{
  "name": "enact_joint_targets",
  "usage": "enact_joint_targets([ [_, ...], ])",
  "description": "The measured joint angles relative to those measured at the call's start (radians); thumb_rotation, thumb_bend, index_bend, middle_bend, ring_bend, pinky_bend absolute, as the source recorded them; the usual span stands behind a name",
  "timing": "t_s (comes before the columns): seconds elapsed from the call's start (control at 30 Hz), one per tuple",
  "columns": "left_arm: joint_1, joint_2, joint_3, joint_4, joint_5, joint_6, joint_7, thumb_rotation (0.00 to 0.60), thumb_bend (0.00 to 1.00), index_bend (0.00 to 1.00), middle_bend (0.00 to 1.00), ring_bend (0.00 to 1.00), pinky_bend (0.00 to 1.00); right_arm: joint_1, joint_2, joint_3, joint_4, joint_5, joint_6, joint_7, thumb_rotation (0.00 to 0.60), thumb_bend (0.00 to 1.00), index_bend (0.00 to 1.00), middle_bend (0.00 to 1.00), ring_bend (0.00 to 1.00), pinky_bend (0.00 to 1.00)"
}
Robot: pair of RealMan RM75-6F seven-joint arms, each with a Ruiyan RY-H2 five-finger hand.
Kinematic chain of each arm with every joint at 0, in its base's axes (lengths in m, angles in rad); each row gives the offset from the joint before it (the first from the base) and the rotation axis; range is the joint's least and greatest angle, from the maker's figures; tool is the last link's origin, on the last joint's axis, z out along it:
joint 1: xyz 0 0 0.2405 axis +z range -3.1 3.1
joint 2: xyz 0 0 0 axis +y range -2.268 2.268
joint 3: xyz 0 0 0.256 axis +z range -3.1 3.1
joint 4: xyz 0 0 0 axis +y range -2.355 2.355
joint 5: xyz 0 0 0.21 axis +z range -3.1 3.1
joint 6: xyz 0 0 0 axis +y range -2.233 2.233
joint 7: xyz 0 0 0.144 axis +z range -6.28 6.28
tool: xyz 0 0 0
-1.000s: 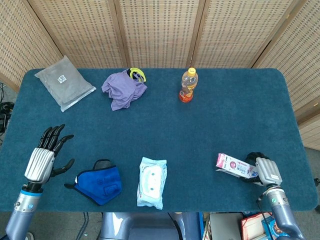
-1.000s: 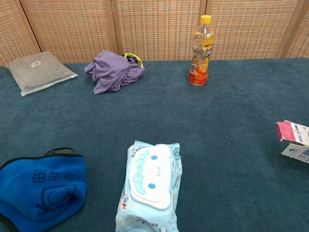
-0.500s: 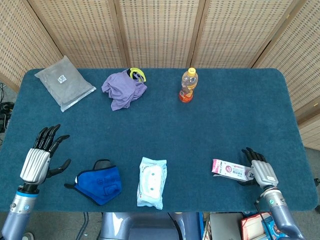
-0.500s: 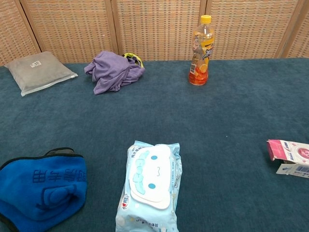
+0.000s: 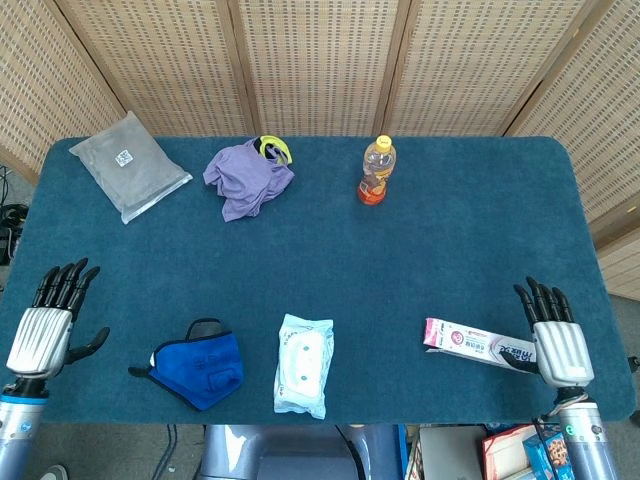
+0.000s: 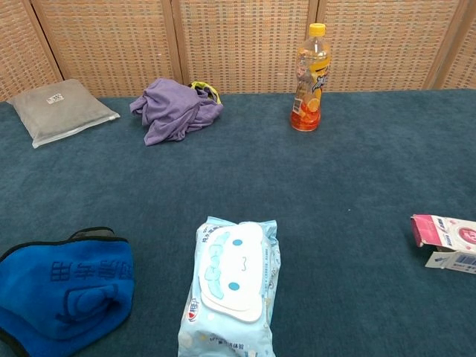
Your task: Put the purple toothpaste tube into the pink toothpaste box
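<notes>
Both your hands now hang open and empty: the right hand [image 5: 560,340] has released the flat pink toothpaste box [image 5: 478,345] onto the tabletop, so the job looks finished.

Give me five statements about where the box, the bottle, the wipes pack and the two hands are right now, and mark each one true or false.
1. The pink toothpaste box lies flat on the table. True.
2. The right hand grips the box. False: its fingers are spread and point away from the box; whether its side touches the box end cannot be told.
3. The orange drink bottle has tipped over. False: it stands upright with its yellow cap on top.
4. The left hand holds nothing. True: it is open near the table's left edge.
5. The wipes pack lies on top of the blue mask. False: they lie side by side, apart.
</notes>
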Motion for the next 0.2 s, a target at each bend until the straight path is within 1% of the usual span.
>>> enact_joint_targets([
  [0.2, 0.032, 0.013, 0.003, 0.029, -0.041, -0.005, -0.003, 0.6, 0.29, 0.01, 0.0, 0.0, 0.0, -0.042, 0.028, -0.004, 0.014, -0.039, 0.085, -0.018, 0.6, 0.09, 0.0, 0.0, 0.0, 0.0],
])
